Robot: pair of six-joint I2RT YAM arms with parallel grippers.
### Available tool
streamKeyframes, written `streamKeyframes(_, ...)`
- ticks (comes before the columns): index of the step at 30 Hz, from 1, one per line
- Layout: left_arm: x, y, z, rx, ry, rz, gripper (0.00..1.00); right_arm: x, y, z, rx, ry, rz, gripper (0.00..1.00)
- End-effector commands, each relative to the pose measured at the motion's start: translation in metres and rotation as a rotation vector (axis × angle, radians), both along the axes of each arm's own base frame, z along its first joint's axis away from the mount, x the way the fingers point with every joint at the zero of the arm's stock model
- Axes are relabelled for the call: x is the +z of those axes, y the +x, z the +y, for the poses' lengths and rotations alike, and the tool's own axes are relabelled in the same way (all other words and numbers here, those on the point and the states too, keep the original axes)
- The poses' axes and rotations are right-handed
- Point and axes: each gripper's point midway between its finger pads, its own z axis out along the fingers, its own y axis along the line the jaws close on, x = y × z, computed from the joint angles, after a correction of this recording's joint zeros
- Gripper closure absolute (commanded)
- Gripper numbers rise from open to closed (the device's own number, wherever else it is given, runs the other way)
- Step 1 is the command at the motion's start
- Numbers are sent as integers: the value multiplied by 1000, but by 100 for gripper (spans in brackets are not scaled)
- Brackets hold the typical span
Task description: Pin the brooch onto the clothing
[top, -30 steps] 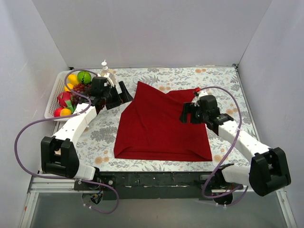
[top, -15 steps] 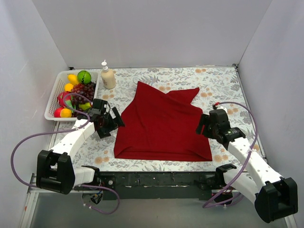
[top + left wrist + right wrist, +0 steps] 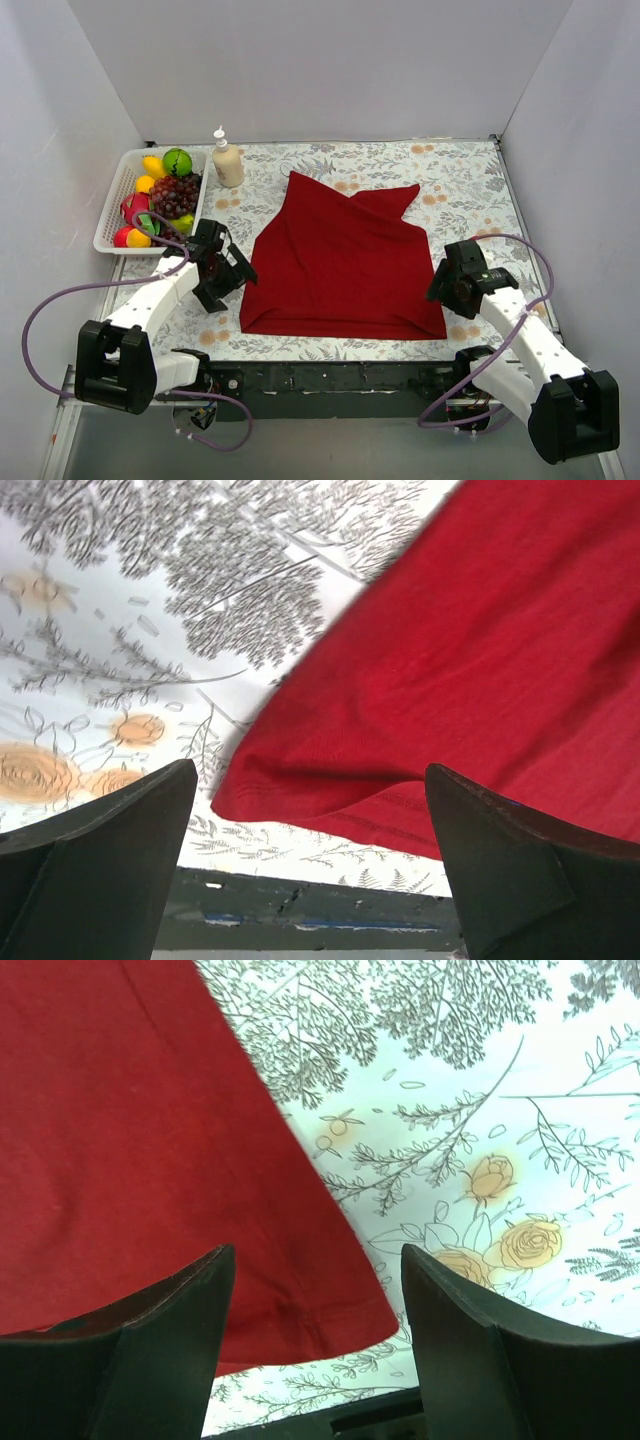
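The pinning has not begun, as far as the views show. Nearest the bases, the left claw (image 3: 228, 278) hangs at about 7 o'clock of the shirt (image 3: 340, 260), just off its near-left corner. Its jaws are spread wide, with nothing between them but the hem and the patterned surface (image 3: 460, 170). The right claw (image 3: 440, 288) sits at about 5 o'clock of the shirt, over the near-right corner. Its jaws are parted more narrowly, and they hold nothing either; I cannot tell whether they touch the cloth.

The dark red shirt lies mostly flat in the middle of the surface, with a few soft folds and a sleeve pointing toward 1 o'clock. This much does not look ready yet — the cloth is only partly laid out.

The brooch does not show in any view, neither on the shirt, on the surface nor in a claw. Finding it, picking it up and fastening it are all left to do — by my reading.

At the far left, around 10 o'clock, stands a white basket (image 3: 108, 212) of fruit, with a pump bottle (image 3: 227, 160) just beside it at 11.
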Motion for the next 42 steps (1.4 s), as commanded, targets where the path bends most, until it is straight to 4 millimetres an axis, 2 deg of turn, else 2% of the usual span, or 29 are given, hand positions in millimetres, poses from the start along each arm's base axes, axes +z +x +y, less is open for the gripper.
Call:
streamKeyframes(1, -8, -14, 12, 109, 50, 59, 2, 6, -9, -5, -39, -7, 65, 26)
streamKeyframes(6, -27, -31, 21, 155, 104, 164, 2, -2, -21, 1, -80, 70, 95, 29)
streamKeyframes(10, -34, -34, 16, 144, 78, 185, 2, -14, -35, 12, -67, 144, 142, 32)
streamKeyframes(15, -36, -36, 5, 116, 10, 182, 2, -16, -41, 21, -28, 189, 177, 36)
streamKeyframes(18, -38, -35, 1, 103, -11, 177, 7, -18, -40, 23, -18, 199, 174, 39)
streamKeyframes(21, -43, -37, -10, 76, -74, 181, 20, -19, -42, 33, 1, 252, 189, 44)
streamKeyframes(22, -44, -37, -15, 65, -105, 168, 31, -19, -42, 34, 3, 259, 194, 47)
streamKeyframes(25, -51, -45, -28, 53, -188, 170, 51, -22, -41, 41, 26, 292, 188, 66)
streamKeyframes(26, -50, -46, -29, 50, -201, 163, 65, -23, -42, 42, 31, 302, 187, 73)
streamKeyframes(28, -49, -45, -30, 44, -204, 151, 79, -27, -42, 47, 47, 328, 182, 95)
streamKeyframes(30, -46, -42, -29, 38, -200, 136, 92, -30, -44, 49, 57, 342, 182, 99)
streamKeyframes(31, -43, -37, -29, 37, -197, 123, 98, -29, -42, 49, 66, 341, 172, 99)
streamKeyframes(32, -41, -34, -28, 27, -189, 111, 100, -29, -41, 48, 69, 336, 165, 99)
streamKeyframes(36, -31, -18, -30, -6, -183, 58, 100, -9, -14, 43, 114, 286, 47, 99)
streamKeyframes(37, -23, -6, -32, -21, -184, 25, 100, 5, 0, 43, 139, 272, -12, 99)
streamKeyframes(39, -15, 6, -31, -64, -165, -12, 100, 19, 18, 40, 148, 244, -90, 99)
streamKeyframes(40, -12, 14, -32, -78, -158, -25, 100, 35, 32, 42, 171, 241, -148, 99)
streamKeyframes(42, 11, 39, -36, -124, -157, -105, 100, 53, 50, 45, 194, 242, -220, 99)
